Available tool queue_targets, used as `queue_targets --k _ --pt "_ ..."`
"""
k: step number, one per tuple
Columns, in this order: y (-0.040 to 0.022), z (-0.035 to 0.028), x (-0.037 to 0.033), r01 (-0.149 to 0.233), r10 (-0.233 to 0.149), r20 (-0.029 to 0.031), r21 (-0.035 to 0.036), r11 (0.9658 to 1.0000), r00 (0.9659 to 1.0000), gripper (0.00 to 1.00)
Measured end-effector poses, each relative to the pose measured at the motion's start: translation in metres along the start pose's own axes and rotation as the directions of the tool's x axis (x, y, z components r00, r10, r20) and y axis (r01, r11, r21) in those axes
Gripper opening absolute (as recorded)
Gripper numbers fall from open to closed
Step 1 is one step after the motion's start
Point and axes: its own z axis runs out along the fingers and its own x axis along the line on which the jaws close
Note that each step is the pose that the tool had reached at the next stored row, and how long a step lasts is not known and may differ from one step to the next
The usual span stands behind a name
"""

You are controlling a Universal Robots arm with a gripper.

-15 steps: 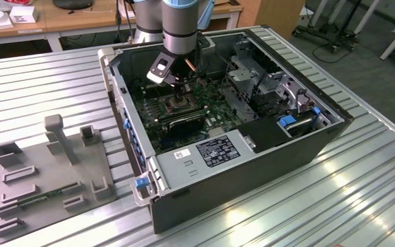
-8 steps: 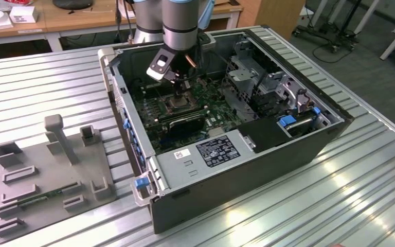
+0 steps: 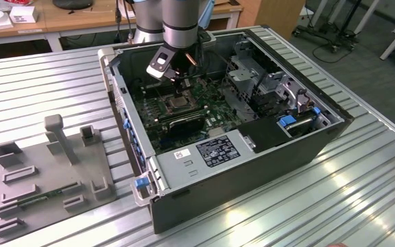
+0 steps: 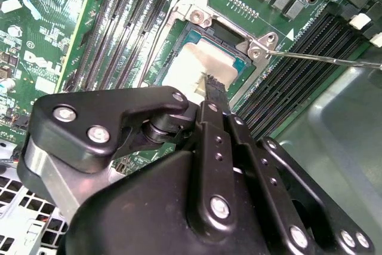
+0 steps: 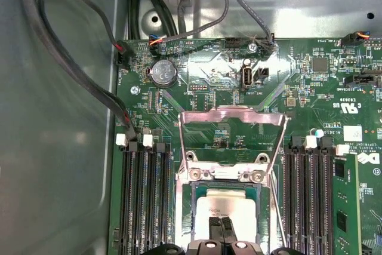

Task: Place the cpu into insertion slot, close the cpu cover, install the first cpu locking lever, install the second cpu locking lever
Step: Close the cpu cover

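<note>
Fingertips of the black metal gripper (image 5: 222, 232) are pressed together with nothing between them, poised over the small flat square cpu with its tan-silver metal top (image 5: 230, 207). Whether they touch it I cannot tell. The chip lies flat directly beneath the jaws, seated inside the square dark insertion slot with its silvery rim (image 5: 184, 204).

Just beyond the jaws' tips, the thin silvery cpu cover (image 5: 233, 113), a metal frame with a square window, is swung open on its hinge. A thin silvery wire lever (image 4: 322, 59) runs out to one side, and long black memory slots (image 5: 143, 201) flank the socket on the green circuit board (image 5: 203, 82).

The chip looks light, stiff and smooth-topped, probably fragile underneath, so its edges are best for gripping. The cover seems springy sheet metal, best pushed at its free edge.
</note>
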Motion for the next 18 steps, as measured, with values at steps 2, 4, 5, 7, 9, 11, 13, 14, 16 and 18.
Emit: queue_targets --k 2,4,5,7,9,11,13,14,16,18 --pt "0.0 0.0 0.0 0.0 0.0 0.0 0.0 1.0 1.0 0.11" --pt "0.0 -0.0001 0.0 0.0 0.0 0.0 0.0 1.0 1.0 0.11" --pt "0.0 0.0 0.0 0.0 0.0 -0.0001 0.0 1.0 1.0 0.11" --pt "0.0 -0.0006 0.0 0.0 0.0 0.0004 0.0003 1.0 1.0 0.11" --pt "0.0001 -0.002 0.0 0.0 0.0 0.0 0.0 1.0 1.0 0.11" --pt "0.0003 -0.0052 0.0001 0.0 0.0 0.0001 0.0001 1.0 1.0 0.11" --pt "0.0005 -0.0087 0.0003 0.0 0.0 0.0 0.0 1.0 1.0 0.11" --pt "0.0006 -0.0104 0.0003 0.0 0.0 0.0 0.0 1.0 1.0 0.11" --pt "0.0007 -0.014 0.0004 0.0 0.0 0.0 0.0 1.0 1.0 0.11" --pt "0.0009 -0.0174 0.0005 0.0 0.0 0.0 0.0 1.0 1.0 0.11"
